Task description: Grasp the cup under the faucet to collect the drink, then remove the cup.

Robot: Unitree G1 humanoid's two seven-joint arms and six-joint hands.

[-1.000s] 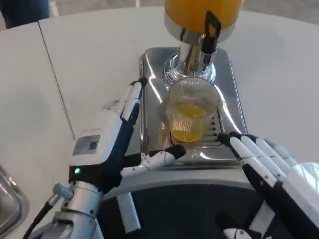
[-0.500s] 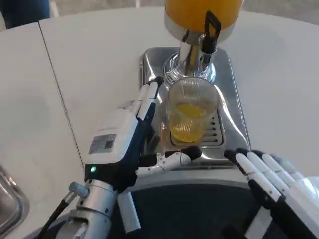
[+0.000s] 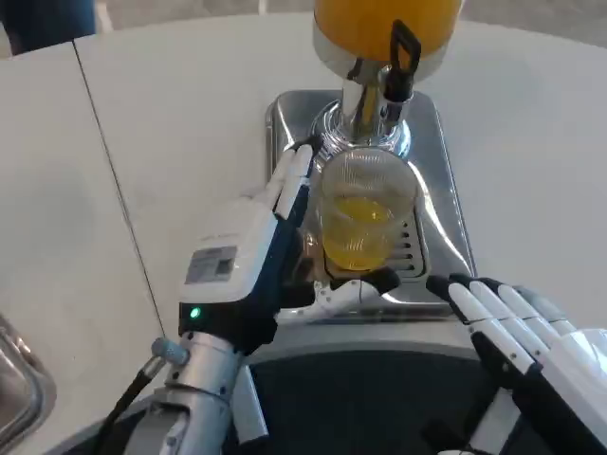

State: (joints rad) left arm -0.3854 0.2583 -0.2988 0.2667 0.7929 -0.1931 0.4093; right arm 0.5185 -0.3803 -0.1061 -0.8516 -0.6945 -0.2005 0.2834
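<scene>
Cup (image 3: pixel 365 220), part-filled with orange drink, is sitting on the steel drip tray (image 3: pixel 446 213) directly under the dispenser faucet (image 3: pixel 384 90). Left hand (image 3: pixel 275 242) is reaching around the cup's left side, fingers apart, thumb at its base; contact unclear, not gripping. Right hand (image 3: pixel 512 327) is idling released, near the tray's front-right corner.
</scene>
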